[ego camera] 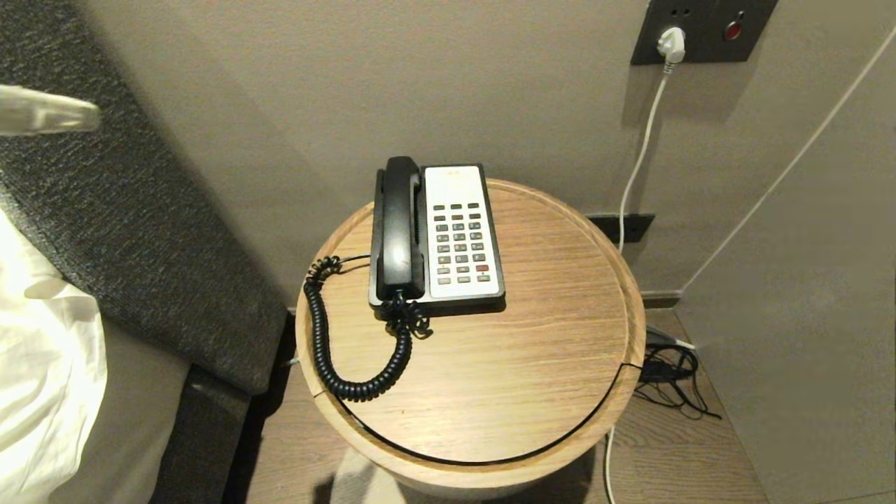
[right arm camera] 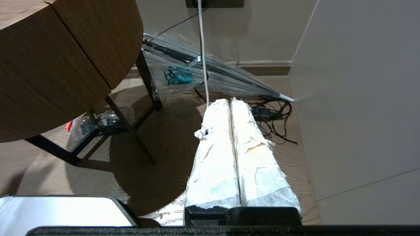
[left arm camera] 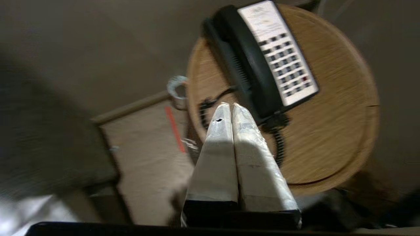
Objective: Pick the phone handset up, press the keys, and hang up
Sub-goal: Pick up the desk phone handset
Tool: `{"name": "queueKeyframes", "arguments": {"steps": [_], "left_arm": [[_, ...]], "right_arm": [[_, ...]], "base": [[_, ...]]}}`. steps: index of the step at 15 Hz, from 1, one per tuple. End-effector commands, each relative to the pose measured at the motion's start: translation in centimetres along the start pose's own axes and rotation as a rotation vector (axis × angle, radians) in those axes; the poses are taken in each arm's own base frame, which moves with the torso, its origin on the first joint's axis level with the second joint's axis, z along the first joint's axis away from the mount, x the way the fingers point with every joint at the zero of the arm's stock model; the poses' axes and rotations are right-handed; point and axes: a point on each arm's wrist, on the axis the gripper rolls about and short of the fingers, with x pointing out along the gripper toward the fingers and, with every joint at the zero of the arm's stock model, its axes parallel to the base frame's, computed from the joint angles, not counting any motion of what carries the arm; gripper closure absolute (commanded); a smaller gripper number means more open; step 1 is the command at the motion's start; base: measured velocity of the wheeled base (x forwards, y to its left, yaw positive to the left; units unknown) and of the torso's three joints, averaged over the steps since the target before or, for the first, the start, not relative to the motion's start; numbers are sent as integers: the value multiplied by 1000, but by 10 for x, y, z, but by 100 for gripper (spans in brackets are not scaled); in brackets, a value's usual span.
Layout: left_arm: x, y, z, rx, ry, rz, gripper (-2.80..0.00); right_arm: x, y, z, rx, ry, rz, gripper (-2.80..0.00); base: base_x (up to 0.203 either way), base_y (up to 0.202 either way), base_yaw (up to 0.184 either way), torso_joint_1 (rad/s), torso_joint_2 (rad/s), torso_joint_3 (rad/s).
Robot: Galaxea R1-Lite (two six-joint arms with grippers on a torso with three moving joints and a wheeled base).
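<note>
The left gripper (left arm camera: 232,105) is seen with its fingers pressed together, holding nothing, raised to the left of the round wooden tabletop (ego camera: 532,350), well apart from the handset (ego camera: 399,227). The right gripper (right arm camera: 230,101) is likewise closed and empty, low beside the table above the floor (right arm camera: 157,144). The handset, long, black and rounded at both ends, is seated in the cradle on the left side of the phone base (ego camera: 490,297). A black coiled cord (ego camera: 329,350) is looped from its near end across the tabletop. The keys (ego camera: 460,241), small dark grey buttons with one red, are set in a white faceplate.
</note>
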Motion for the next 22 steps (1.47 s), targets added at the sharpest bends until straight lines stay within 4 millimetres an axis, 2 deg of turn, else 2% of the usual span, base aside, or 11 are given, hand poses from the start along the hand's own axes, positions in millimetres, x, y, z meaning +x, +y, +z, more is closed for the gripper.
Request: {"name": "queueKeyframes", "arguments": {"steps": [1,4,6,8,10,11,16,22], "left_arm": [[92,-11,14,-157,155,-98,0],[119,-56,10,-176,262,-88,0],[134,-78,3,-117,292,46,0],[150,-87,-4,-77,312,138,0],[155,-87,-7,-57,327,190,0],[160,-87,-8,-56,324,206,-280],[180,-93,-5,-95,252,212,-280],[203,-93,-20,-102,326,244,-280]], "right_arm": [[0,0,0,0,1,1,0],[0,0,0,0,-1,0,0],[0,0,0,0,1,1,0],[0,0,0,0,0,0,0],[0,0,0,0,1,0,0],[0,0,0,0,1,0,0],[0,0,0,0,0,1,0],[0,0,0,0,-1,1,0]], "base": [[0,0,0,0,0,0],[0,0,0,0,0,0],[0,0,0,0,0,0],[0,0,0,0,0,0],[0,0,0,0,0,0],[0,0,0,0,0,0],[0,0,0,0,0,0],[0,0,0,0,0,0]]}}
